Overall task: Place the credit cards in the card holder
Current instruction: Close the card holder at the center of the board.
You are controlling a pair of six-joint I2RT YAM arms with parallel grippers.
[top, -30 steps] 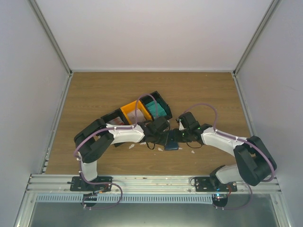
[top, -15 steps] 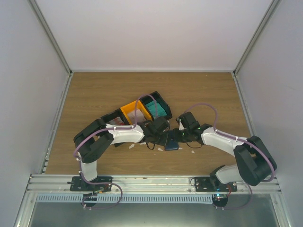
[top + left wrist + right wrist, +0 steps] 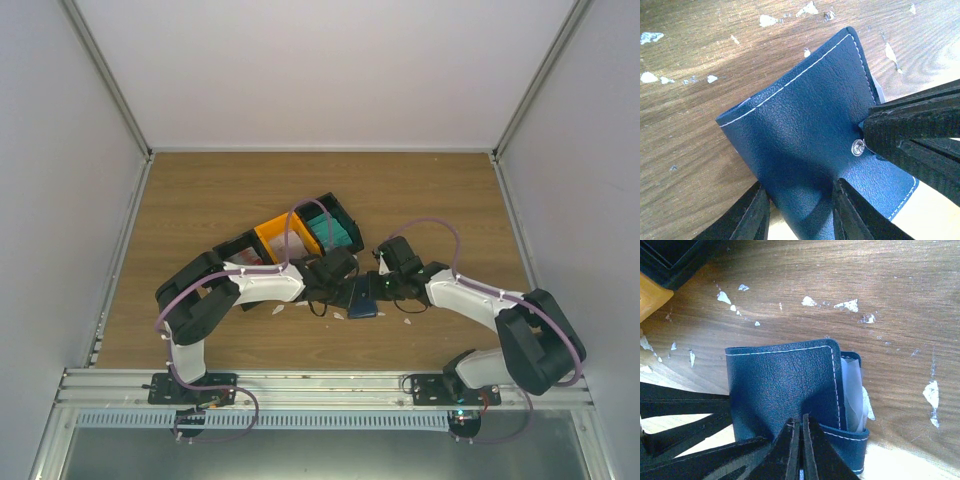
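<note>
The navy card holder [image 3: 362, 298] [image 3: 805, 125] [image 3: 780, 385] is folded and sits between the two arms, low over the wooden table. My left gripper [image 3: 800, 192] [image 3: 346, 284] is partly open over its edge, with the fingers apart. My right gripper [image 3: 801, 422] [image 3: 379, 290] is shut, its tips pressed against the holder at the snap tab [image 3: 856, 146]. Pale credit cards [image 3: 852, 390] stick out of the holder's open side. More teal credit cards [image 3: 331, 232] lie in a black bin.
Three bins stand in a row just behind the grippers: a black one [image 3: 233, 247], an orange one [image 3: 268, 231] and another black one [image 3: 340, 208]. Tiny white scraps [image 3: 850, 305] [image 3: 767, 20] litter the table around the holder.
My right gripper's jaws have closed together at the snap tab. The left gripper and the holder have barely moved.
</note>
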